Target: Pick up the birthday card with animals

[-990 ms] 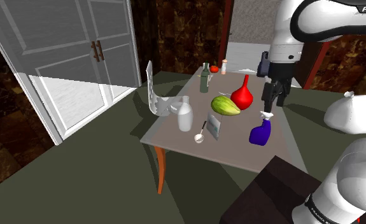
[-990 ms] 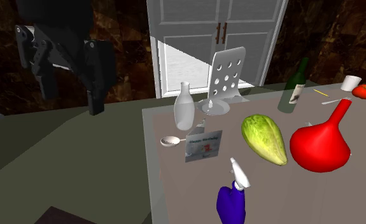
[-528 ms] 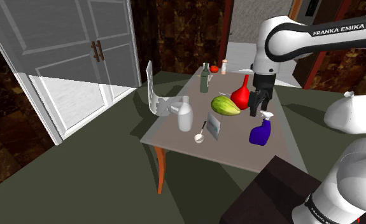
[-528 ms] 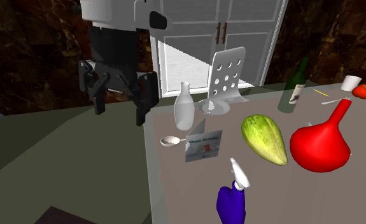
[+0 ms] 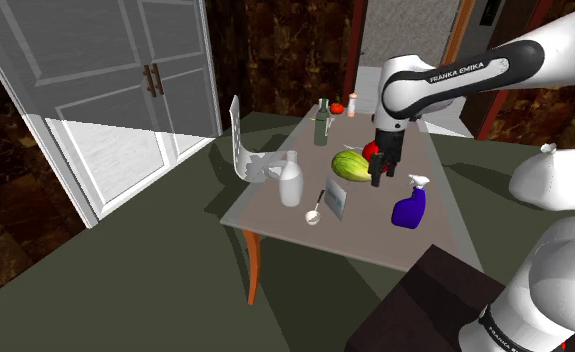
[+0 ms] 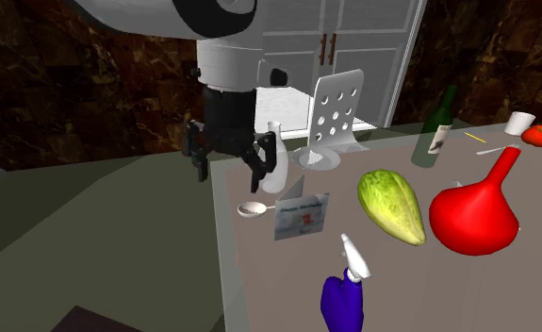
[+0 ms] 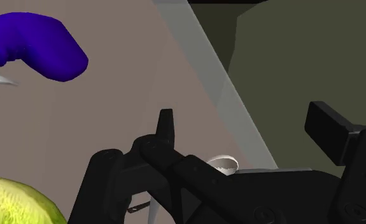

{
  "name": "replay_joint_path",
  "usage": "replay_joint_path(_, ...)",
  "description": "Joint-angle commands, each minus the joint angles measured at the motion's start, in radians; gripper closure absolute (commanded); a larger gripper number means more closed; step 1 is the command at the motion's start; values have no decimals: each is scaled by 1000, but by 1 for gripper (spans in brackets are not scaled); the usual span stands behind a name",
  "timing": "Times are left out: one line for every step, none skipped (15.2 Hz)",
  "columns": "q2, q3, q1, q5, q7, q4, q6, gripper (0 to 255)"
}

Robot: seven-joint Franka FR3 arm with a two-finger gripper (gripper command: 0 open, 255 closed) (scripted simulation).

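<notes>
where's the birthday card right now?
In the shoulder view the card stands upright near the near edge of the table, just right of the spoon and left of the blue spray bottle, with the green fruit behind it.

You're looking at a home dining room: 2 white panelled doors (image 5: 125, 90), a white chair (image 5: 237, 140), a surface (image 5: 375, 240) carrying a wine bottle (image 5: 321, 125).

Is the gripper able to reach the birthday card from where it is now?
Probably yes: the open gripper hangs above the table near the card, nothing covers the card, but the spoon lies close by.
</notes>
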Motion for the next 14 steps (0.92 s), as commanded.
replay_joint_path(73,-10,3,4,-29,21,60,0)
replay_joint_path(110,-15,4,8,-45,36,85,0)
replay_joint_path(148,-20,4,12,-62,53,108,0)
replay_joint_path(186,-24,4,17,-78,72,130,0)
replay_joint_path(223,-28,3,23,-94,91,151,0)
replay_joint_path(262,-31,3,29,-110,113,171,0)
replay_joint_path(300,-33,2,36,-127,135,189,0)
replay_joint_path(338,-35,1,44,-143,159,206,0)
replay_joint_path(377,-35,-2,51,-159,184,222,0)
replay_joint_path(415,-36,-4,59,-174,210,236,0)
replay_joint_path(453,-35,-7,68,-190,238,250,0)
replay_joint_path(492,-34,-11,76,-204,267,262,0)
replay_joint_path(530,-32,-15,84,-219,298,272,0)
replay_joint_path(569,-30,-19,91,-233,329,282,0)
